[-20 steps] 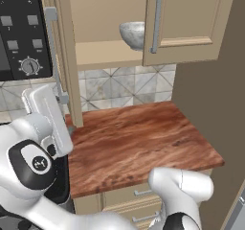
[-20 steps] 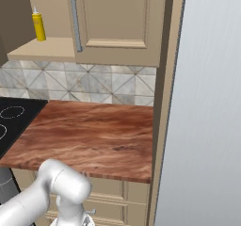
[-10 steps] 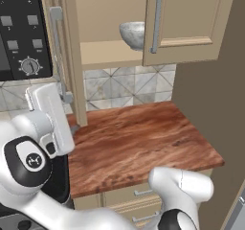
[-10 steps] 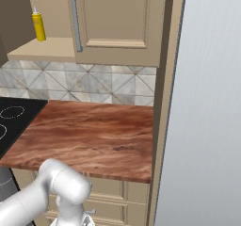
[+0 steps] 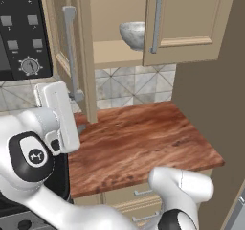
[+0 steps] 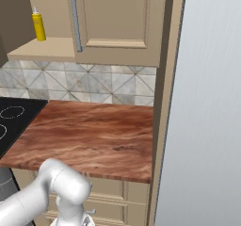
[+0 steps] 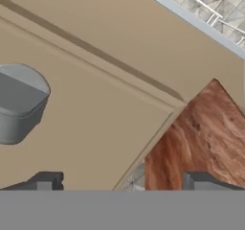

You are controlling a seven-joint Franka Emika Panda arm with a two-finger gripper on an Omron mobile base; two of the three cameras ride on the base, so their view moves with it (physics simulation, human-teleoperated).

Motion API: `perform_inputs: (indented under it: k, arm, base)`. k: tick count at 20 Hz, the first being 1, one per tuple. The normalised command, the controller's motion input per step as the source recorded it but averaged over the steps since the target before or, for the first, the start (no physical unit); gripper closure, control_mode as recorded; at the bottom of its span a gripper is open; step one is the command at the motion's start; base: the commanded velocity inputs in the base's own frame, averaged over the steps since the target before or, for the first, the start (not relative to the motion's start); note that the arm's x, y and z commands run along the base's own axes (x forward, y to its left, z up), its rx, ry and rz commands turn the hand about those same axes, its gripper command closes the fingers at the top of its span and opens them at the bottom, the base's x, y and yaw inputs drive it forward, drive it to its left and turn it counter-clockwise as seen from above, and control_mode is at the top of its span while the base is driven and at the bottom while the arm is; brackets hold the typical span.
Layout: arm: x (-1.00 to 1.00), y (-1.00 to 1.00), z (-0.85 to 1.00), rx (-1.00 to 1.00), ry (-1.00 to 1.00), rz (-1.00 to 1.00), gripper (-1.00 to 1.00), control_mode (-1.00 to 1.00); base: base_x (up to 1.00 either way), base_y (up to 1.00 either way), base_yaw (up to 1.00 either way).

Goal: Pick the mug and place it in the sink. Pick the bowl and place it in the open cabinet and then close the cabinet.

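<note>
Since the earlier frames your arm has swung the open cabinet door further toward shut, its edge now nearer the bowl. Your gripper stands wide open and holds nothing, the left tip close against the door's beige panel and the right tip past its edge, with one silver handle mount up at their left. You have one bowl, on the shelf inside the cabinet, half hidden behind the closed right door. The wooden counter below lies bare, free to its front edge. From the right base view you also get one yellow bottle on the shelf and a tall grey panel walling the counter's right side.
</note>
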Motion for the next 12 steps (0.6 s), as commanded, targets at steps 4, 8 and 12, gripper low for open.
perform_inputs:
  k: [4,8,12]
  arm:
    - [0.0,-0.41,0.0,0.0,0.0,0.0,-1.0,-1.0]
    - [0.03,-0.47,0.0,0.0,0.0,0.0,-1.0,-1.0]
    - [0.08,-0.47,0.0,0.0,0.0,0.0,-1.0,-1.0]
  base:
    - [0.0,0.0,0.0]
    - [0.0,0.0,0.0]
    - [0.0,0.0,0.0]
